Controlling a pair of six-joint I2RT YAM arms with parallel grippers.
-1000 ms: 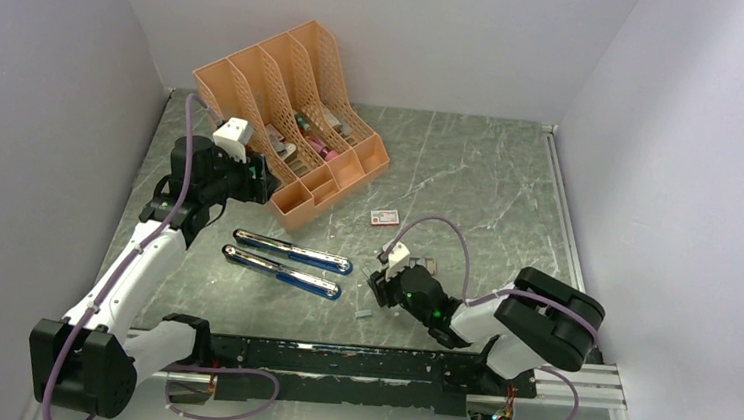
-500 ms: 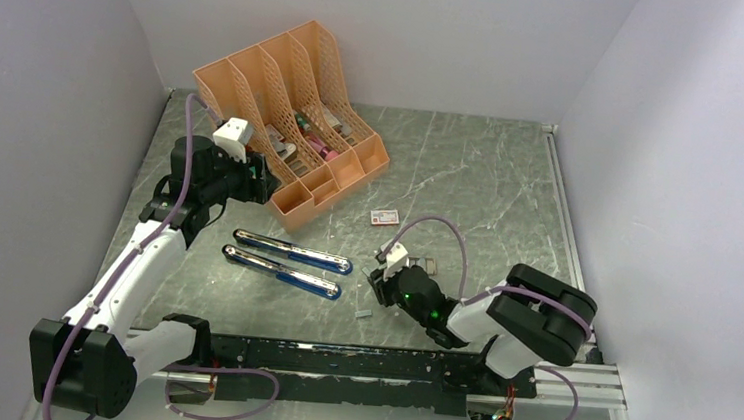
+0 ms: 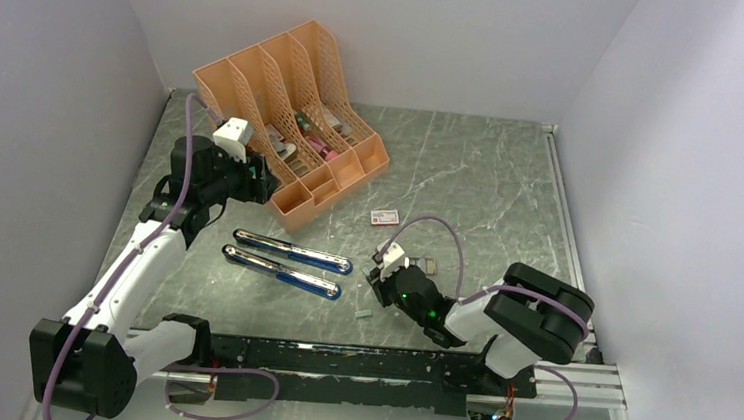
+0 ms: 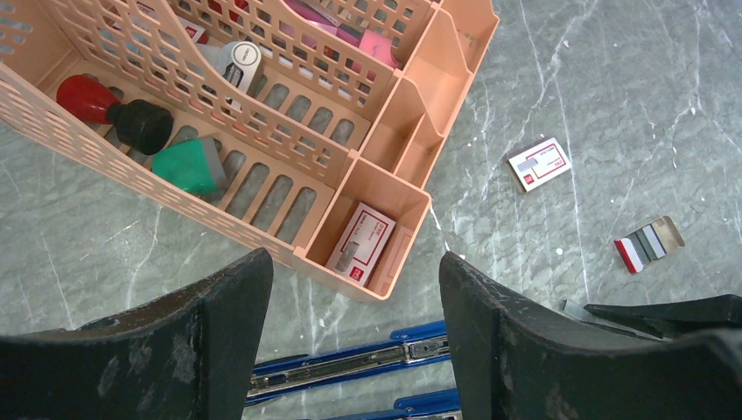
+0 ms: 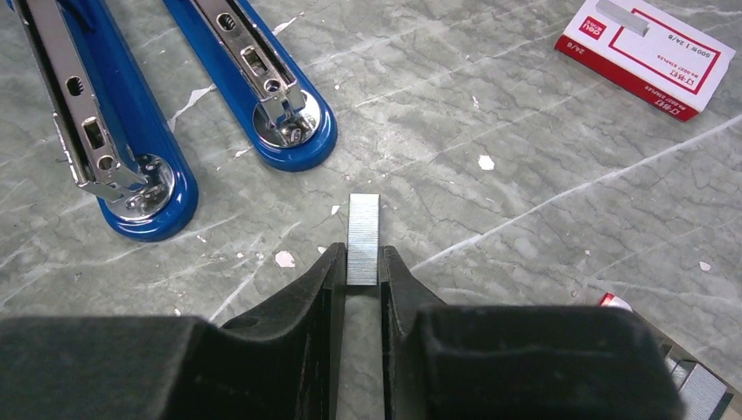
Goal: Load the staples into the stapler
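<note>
Two right gripper (image 5: 362, 267) fingers (image 5: 311, 302), nearly closed, pinch the staples (image 5: 363, 229) by one end; a level lift should suit the open stapler (image 5: 259, 80).

Left arm (image 3: 138, 267) extended forward and up, wrist pitched down; left tool (image 4: 354, 276) with jaws spread wide, nothing between them. Right arm (image 3: 540, 319) folded low, forearm reaching leftward; right tool (image 5: 362, 267) pinching the staples (image 5: 363, 226) from both sides.
</note>
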